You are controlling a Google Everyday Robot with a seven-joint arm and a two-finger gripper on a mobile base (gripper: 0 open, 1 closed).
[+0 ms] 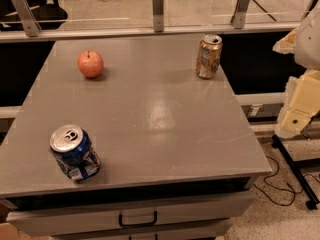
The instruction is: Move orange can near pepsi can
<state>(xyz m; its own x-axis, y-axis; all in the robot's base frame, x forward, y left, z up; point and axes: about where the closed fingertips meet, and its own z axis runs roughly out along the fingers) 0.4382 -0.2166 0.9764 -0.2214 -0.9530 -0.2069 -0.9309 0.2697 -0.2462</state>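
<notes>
1. Gripper (299,104): cream-coloured, hanging off the counter's right edge, well apart from both cans. It's spread open.
2. Small orange-gold metallic drink can (209,56): upright by the far right corner of the flat grey counter (160,114), silver top and pull tab showing.
3. Dented blue pepsi can (75,153) with silver top: near the front left corner, upright, diagonally across from the orange one.
4. Round red apple (90,64): toward the far left corner, apart from both cans.
</notes>
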